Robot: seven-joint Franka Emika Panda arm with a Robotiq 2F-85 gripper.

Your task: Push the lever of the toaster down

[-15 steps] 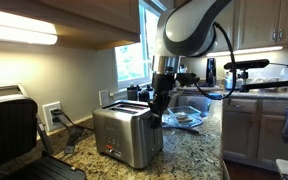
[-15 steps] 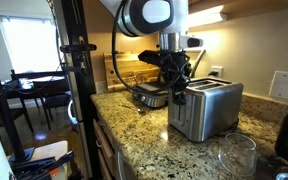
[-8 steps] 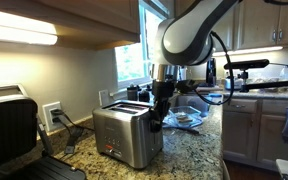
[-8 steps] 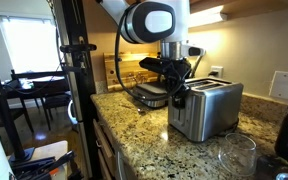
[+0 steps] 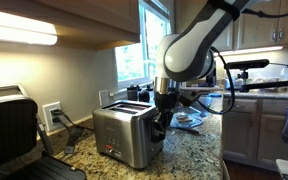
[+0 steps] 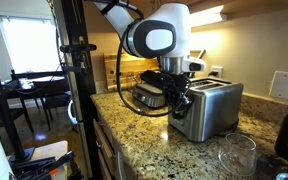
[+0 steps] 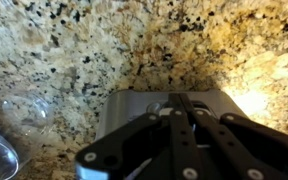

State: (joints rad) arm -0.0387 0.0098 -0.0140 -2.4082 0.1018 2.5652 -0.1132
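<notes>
One brushed-steel toaster (image 5: 127, 135) (image 6: 206, 108) stands on the speckled granite counter (image 5: 189, 155), its long side showing in both exterior views. The jaws hang at its narrow end, low against the steel; in the wrist view they are closed together, holding nothing. A clear glass (image 6: 234, 155) stands on the counter nearby.

Granite counter (image 5: 189, 150), bright window (image 5: 131, 58), wood cabinets (image 5: 252, 22)

Lever: hidden behind the gripper (image 5: 157, 125) in both exterior views.
Toaster (image 7: 129, 106): blurred in wrist view, cut off at the frame's bottom.
</notes>
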